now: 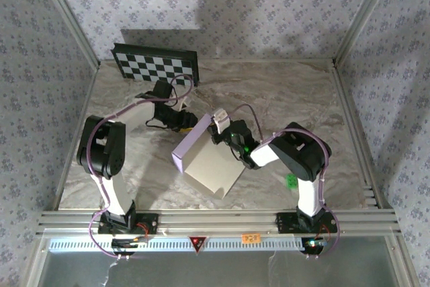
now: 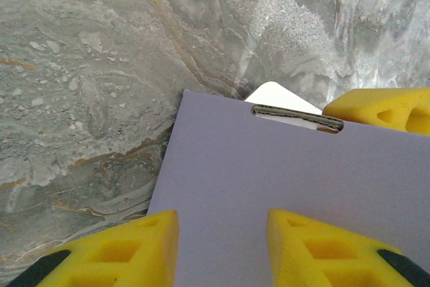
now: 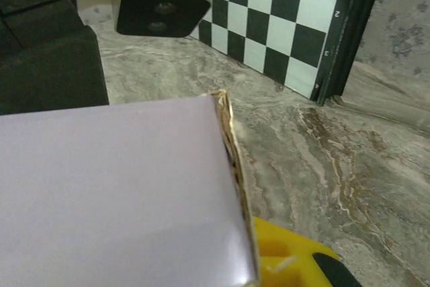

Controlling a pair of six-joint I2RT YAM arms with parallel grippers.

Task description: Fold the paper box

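Observation:
The paper box (image 1: 213,166) lies mid-table, a pale-lavender sheet with one long wall (image 1: 191,142) folded upright. My left gripper (image 1: 183,120) is at that wall's far end. In the left wrist view its yellow fingers (image 2: 134,247) stand apart, open, in front of the lavender panel (image 2: 282,173), which has a slot (image 2: 297,117) near its top edge. My right gripper (image 1: 220,126) is at the wall's top corner. In the right wrist view one yellow finger (image 3: 285,257) presses against the cardboard edge (image 3: 235,166), the other is hidden behind the panel; it looks shut on the box.
A black-and-white checkerboard panel (image 1: 156,65) leans at the back left, also visible as the checkerboard (image 3: 295,18) past the box. A small green mark (image 1: 291,180) sits on the table near the right arm. Metal frame rails border the marble-patterned table (image 1: 289,92).

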